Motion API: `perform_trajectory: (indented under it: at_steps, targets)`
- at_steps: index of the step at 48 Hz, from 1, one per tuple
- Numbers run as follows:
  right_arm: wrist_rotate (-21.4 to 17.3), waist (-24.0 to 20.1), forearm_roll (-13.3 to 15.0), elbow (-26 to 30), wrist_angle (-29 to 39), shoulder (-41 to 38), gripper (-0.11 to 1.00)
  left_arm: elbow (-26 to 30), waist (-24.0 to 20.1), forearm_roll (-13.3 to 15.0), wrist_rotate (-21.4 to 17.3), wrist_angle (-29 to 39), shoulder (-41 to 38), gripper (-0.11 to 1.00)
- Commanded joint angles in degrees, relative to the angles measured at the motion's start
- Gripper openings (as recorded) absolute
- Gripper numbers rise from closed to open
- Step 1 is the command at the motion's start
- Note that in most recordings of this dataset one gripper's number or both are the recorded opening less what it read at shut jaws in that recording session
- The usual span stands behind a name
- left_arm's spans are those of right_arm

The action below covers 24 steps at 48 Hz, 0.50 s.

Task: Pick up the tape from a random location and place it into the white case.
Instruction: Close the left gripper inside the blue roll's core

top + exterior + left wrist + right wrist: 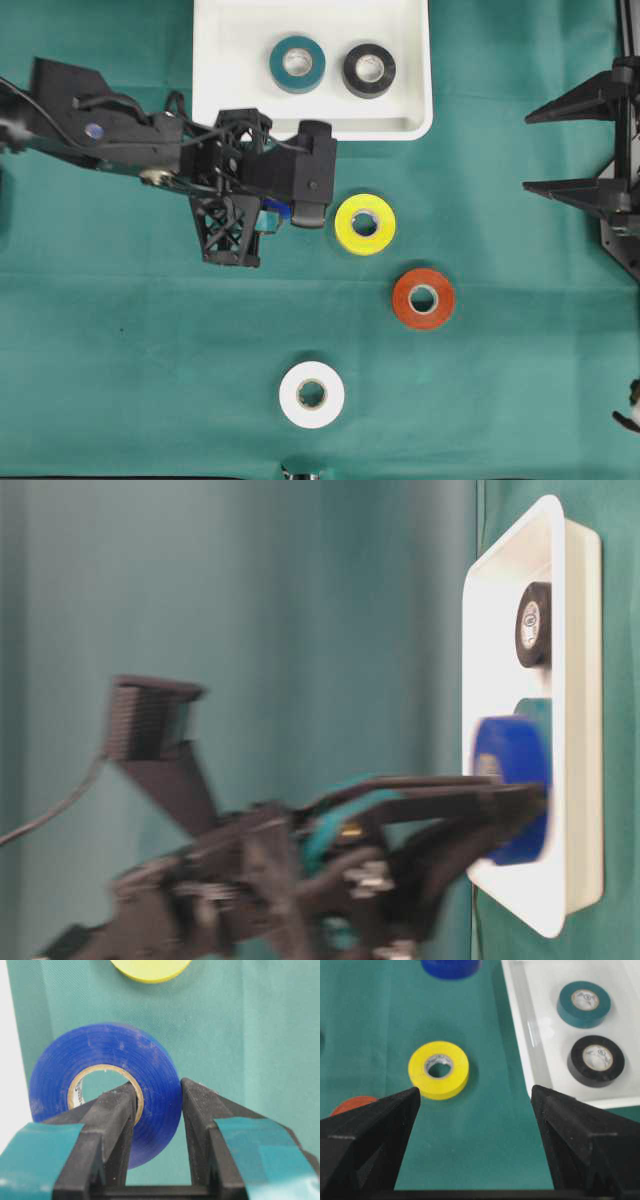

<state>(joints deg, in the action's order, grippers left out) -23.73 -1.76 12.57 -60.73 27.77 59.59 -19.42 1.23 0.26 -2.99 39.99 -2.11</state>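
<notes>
blue tape (pixel 105 1095) sat pinched in my left gripper (pixel 159 1097), one finger pushed through the cardboard core and the other pressed on the outside of the roll, so the jaws were nearly together with only the roll's wall between them. from overhead i could barely see it, just a sliver of blue under the arm, hanging above the green cloth (pixel 120 330) just short of the near rim of the white case (pixel 225 60). the teal roll (pixel 297 64) and the black roll (pixel 369 70) already lay inside the case. my right gripper (pixel 476 1097) hung spread wide with nothing between its fingers, well back on its own side.

my worry was the grip itself: holding a single wall of the roll, i judged it could swing or slip on the finger if i moved the arm sharply. the table-level view was blurred, so i couldn't tell how much clearance the roll had over the rim; too low and it would catch the raised edge and tip or shove the case. letting go too early would drop it on the cloth beside the yellow roll (pixel 365 224). letting go too far in might land it on the teal roll.
</notes>
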Motion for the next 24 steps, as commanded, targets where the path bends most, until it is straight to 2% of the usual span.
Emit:
perform_trajectory:
  at_steps: [1, 8, 24]
  targets:
    - [0.0, 0.1, 0.1, 0.7, -0.5, -0.5, 0.85, 2.8, 0.1, -0.2, -0.1, 2.2, 2.7, 0.23]
    - [0.1, 0.2, 0.1, 0.8, -0.4, -0.5, 0.85, 6.2, 0.1, -0.1, -0.2, 7.6, 4.0, 0.23]
    - [0.0, 0.2, 0.2, 0.9, -0.4, -0.4, 0.85, 10.9, 0.1, -0.2, -0.3, 13.0, 8.7, 0.23]
